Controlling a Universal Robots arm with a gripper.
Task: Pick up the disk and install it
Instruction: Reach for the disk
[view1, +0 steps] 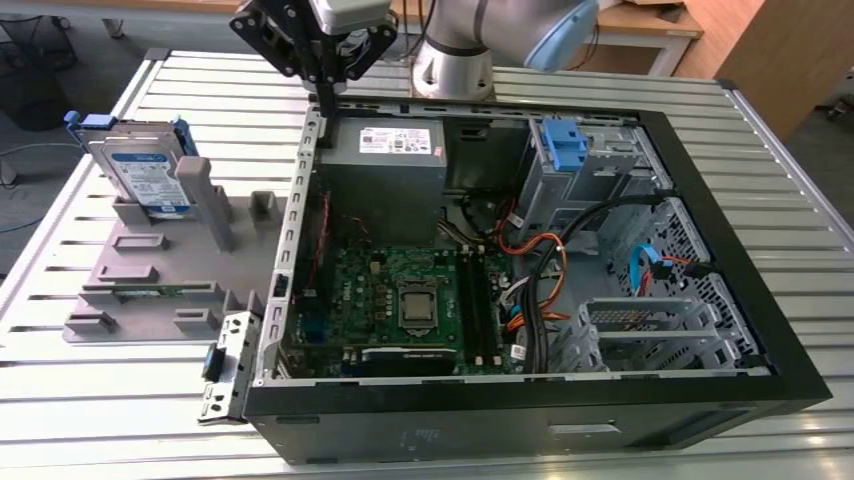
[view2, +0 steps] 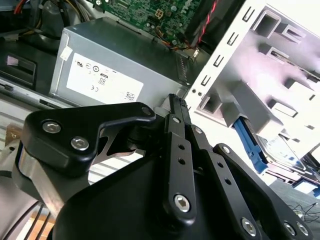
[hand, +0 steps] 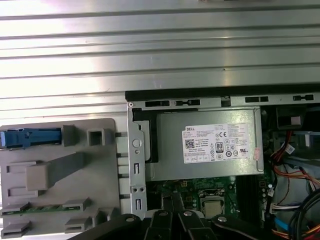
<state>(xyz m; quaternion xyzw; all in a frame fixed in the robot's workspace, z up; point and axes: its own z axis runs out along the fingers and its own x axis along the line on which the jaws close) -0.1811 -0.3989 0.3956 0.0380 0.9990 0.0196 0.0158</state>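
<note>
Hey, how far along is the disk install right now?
Nothing looks done: the disk stands in the grey holder, outside the computer case. The pincer hangs shut and empty above the case's rim by the power supply. Picking up and installing are both left.

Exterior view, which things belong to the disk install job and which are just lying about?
Job: disk, standing in the grey holder; claw, shut and empty, over the open case.
Lying about: power supply, motherboard, cables, blue bracket, table.
</note>
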